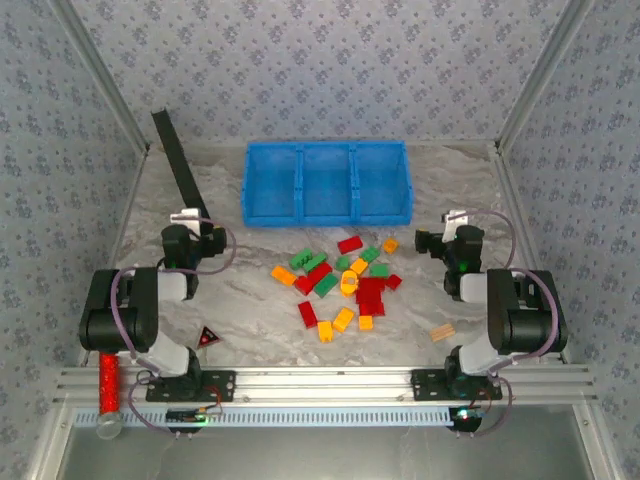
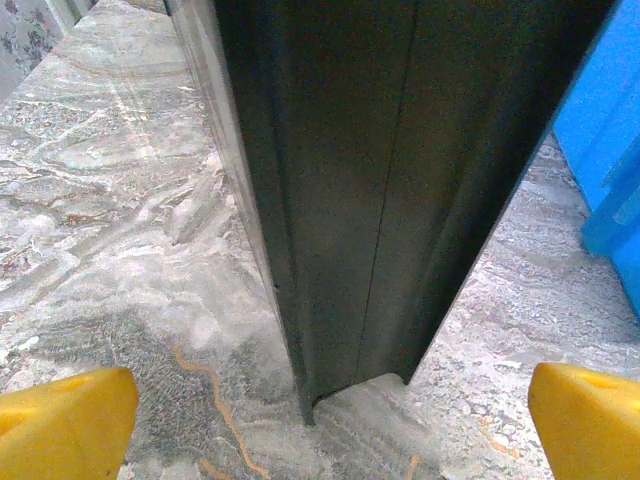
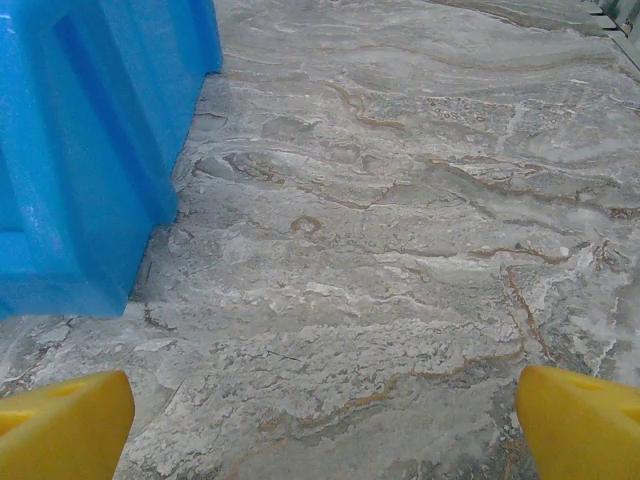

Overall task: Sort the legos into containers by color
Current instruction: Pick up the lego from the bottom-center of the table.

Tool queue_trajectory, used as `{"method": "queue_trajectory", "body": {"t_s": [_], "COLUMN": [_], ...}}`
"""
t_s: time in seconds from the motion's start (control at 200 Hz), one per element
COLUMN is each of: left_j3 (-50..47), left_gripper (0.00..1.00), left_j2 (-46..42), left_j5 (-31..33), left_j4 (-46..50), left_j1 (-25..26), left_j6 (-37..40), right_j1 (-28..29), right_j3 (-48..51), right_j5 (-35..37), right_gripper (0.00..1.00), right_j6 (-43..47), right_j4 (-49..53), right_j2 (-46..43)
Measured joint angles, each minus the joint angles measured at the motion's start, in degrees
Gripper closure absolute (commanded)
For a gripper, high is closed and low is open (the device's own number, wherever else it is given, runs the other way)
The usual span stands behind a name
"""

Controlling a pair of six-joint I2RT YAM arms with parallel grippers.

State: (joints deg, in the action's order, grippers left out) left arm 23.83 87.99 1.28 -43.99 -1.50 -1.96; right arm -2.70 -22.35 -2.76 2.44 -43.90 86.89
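Several red, green and orange-yellow legos lie in a loose pile at the middle of the marble table, in front of the blue three-compartment tray. All three compartments look bare. My left gripper is left of the pile; in its wrist view it stands open over bare table, facing a dark slab, with the tray's corner at the right. Right of the pile, my right gripper is open with nothing between its yellow fingertips. The tray is at its left.
A dark slab leans at the back left, close in front of the left gripper. A red-and-black triangle lies near the left base, a tan wooden block near the right base. A red tube sits on the front rail.
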Motion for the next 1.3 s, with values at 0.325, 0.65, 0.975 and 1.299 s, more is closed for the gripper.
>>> {"method": "queue_trajectory", "body": {"t_s": [0.325, 0.65, 0.975, 1.299], "left_j3": [0.0, 0.0, 0.0, 0.0], "left_gripper": [0.0, 0.0, 0.0, 0.0], "left_j2": [0.0, 0.0, 0.0, 0.0], "left_j5": [0.0, 0.0, 0.0, 0.0], "left_j4": [0.02, 0.02, 0.02, 0.02], "left_j1": [0.0, 0.0, 0.0, 0.0], "left_j6": [0.0, 0.0, 0.0, 0.0], "right_j1": [0.0, 0.0, 0.0, 0.0], "right_j3": [0.0, 0.0, 0.0, 0.0], "right_j5": [0.0, 0.0, 0.0, 0.0], "right_gripper": [0.0, 0.0, 0.0, 0.0], "right_j6": [0.0, 0.0, 0.0, 0.0], "right_j4": [0.0, 0.0, 0.0, 0.0], "right_j2": [0.0, 0.0, 0.0, 0.0]}}
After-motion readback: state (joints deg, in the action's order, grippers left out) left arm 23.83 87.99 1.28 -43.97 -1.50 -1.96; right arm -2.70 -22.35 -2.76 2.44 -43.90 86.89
